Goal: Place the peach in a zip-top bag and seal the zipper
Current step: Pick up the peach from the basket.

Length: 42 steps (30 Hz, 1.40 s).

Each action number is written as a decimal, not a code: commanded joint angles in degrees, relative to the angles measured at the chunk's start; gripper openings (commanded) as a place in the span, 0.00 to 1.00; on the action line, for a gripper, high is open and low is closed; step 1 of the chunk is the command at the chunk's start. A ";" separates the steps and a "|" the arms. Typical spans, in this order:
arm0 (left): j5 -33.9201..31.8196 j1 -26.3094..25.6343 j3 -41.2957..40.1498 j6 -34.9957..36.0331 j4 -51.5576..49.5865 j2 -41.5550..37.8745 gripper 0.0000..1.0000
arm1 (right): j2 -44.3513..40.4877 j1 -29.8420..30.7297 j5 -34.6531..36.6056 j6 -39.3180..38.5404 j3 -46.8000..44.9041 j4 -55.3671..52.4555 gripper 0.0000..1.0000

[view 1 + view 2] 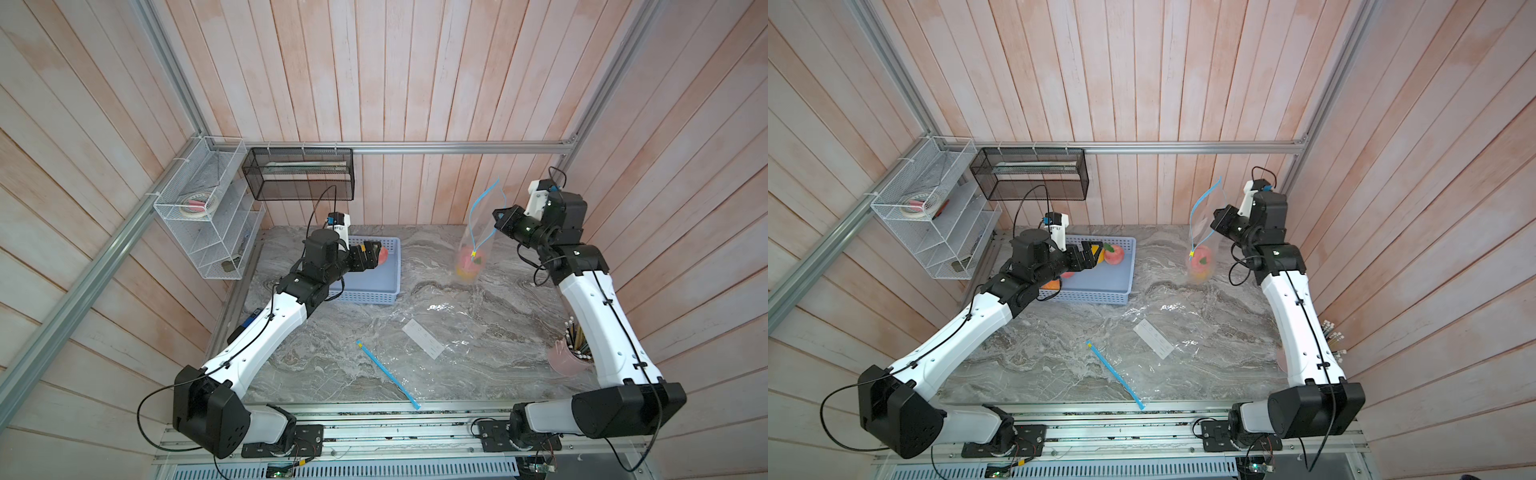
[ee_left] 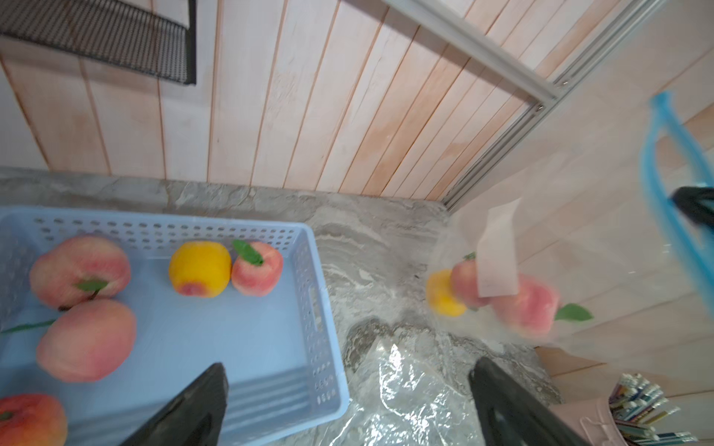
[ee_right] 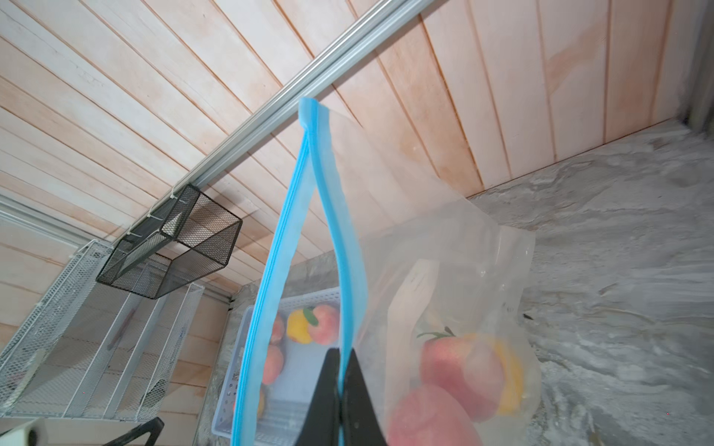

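A clear zip-top bag (image 1: 471, 249) (image 1: 1200, 259) (image 3: 444, 231) with a blue zipper hangs above the table's far right. My right gripper (image 1: 496, 222) (image 1: 1213, 220) (image 3: 342, 363) is shut on one zipper strip, and the bag's mouth gapes. Inside lie two peaches (image 3: 459, 367) (image 2: 529, 309) and a yellow fruit (image 2: 442, 295). My left gripper (image 1: 372, 253) (image 1: 1094, 251) (image 2: 349, 367) hangs open and empty over the right end of the blue basket (image 1: 374, 291) (image 2: 324, 309). A leafy pink peach (image 1: 1113, 254) (image 2: 257, 268) sits in the basket just beyond its fingers, with several more peaches (image 2: 87, 340).
A second clear bag (image 1: 432, 345) (image 1: 1154, 340) with a blue zipper (image 1: 388, 374) lies flat on the marble near the front. A pink cup of pencils (image 1: 569, 357) stands at the right edge. A white wire rack (image 1: 208, 220) and a black mesh basket (image 1: 299, 174) hang on the walls.
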 commanded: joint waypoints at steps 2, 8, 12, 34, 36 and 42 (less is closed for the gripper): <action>-2.51 2.02 -0.72 -0.78 -3.46 3.40 1.00 | -0.27 -0.65 6.38 -5.10 2.61 -8.34 0.00; -8.25 3.55 0.61 2.47 -6.19 8.72 1.00 | 0.58 -0.56 5.15 -7.26 -4.12 -6.79 0.00; -11.65 6.04 2.67 4.09 -9.36 12.21 1.00 | 1.98 -0.41 -1.11 -8.14 -10.71 -2.48 0.00; -20.55 12.37 15.46 11.73 -25.43 31.84 1.00 | 0.61 2.73 -7.59 -2.70 -22.25 6.76 0.00; -19.36 13.05 15.08 11.43 -25.03 32.32 0.98 | 0.69 2.90 -7.59 -2.39 -22.33 6.87 0.00; -20.31 13.94 16.31 11.09 -26.46 34.57 0.91 | -0.91 3.09 -7.38 -2.25 -22.15 7.09 0.00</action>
